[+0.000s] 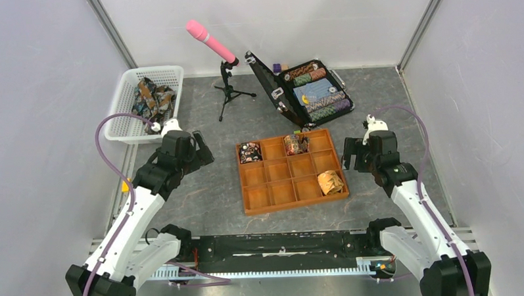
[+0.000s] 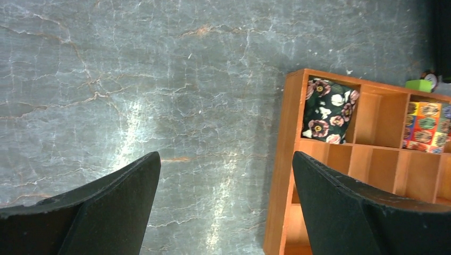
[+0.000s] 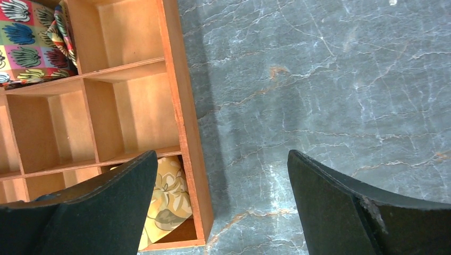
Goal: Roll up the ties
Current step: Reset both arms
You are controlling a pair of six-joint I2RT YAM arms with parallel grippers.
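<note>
Three rolled ties sit in the wooden compartment tray (image 1: 294, 199): a dark floral coil (image 1: 249, 152) in the back left cell, a colourful print coil (image 1: 295, 143) in the back row, and a tan-gold coil (image 1: 331, 182) in the front right cell. More unrolled ties (image 1: 152, 98) lie in the white basket (image 1: 127, 87). My left gripper (image 1: 203, 153) is open and empty, left of the tray; its view shows the dark floral coil (image 2: 327, 110). My right gripper (image 1: 352, 155) is open and empty, right of the tray; its view shows the tan-gold coil (image 3: 167, 199).
An open black case (image 1: 310, 93) of striped poker chips stands behind the tray. A pink microphone (image 1: 211, 41) on a small tripod stands at the back centre. Grey walls close in both sides.
</note>
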